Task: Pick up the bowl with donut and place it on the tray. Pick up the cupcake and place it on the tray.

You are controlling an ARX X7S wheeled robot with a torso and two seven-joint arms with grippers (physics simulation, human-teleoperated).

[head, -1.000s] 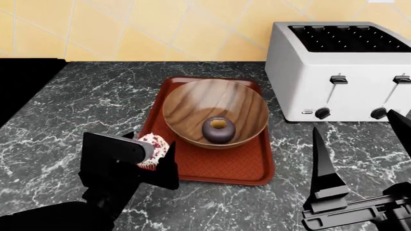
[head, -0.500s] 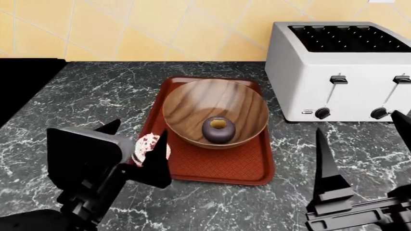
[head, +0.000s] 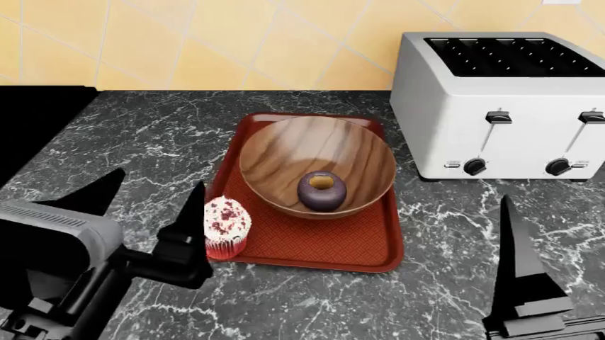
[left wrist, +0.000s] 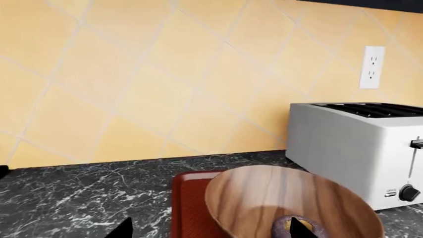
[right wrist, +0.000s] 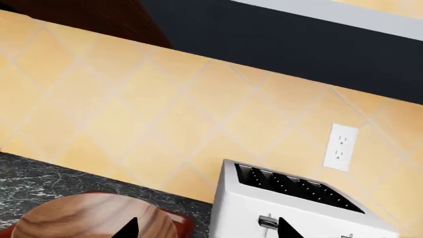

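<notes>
Left gripper [head: 151,216]: at about 8 o'clock in the head view, raised over the dark marble counter [head: 142,134]. Its two black fingers [head: 194,212] are spread apart and hold nothing; the nearer fingertip stands just beside the cupcake, and contact cannot be confirmed.

Cupcake [head: 226,227]: upright on the tray's near-left corner, red wrapper down, white frosting with red crumbs up.

Tray [head: 326,244]: reddish-brown, flat on the counter at centre, long side running toward 12 o'clock.

Bowl [head: 317,159]: wooden, seated on the far half of the tray, upright. In the left wrist view the bowl [left wrist: 290,198] overlaps the tray [left wrist: 188,208].

Donut [head: 322,190]: dark purple, lying inside the bowl toward its 6 o'clock side, hole facing up.

Toaster [head: 501,106]: white, at 2 o'clock, apart from the tray, levers up. An outlet [right wrist: 340,147] is on the tiled wall behind it.

Right gripper [head: 567,269]: at 5 o'clock; one finger [head: 518,262] points upward. In the right wrist view its two fingertips stand apart, empty.
</notes>
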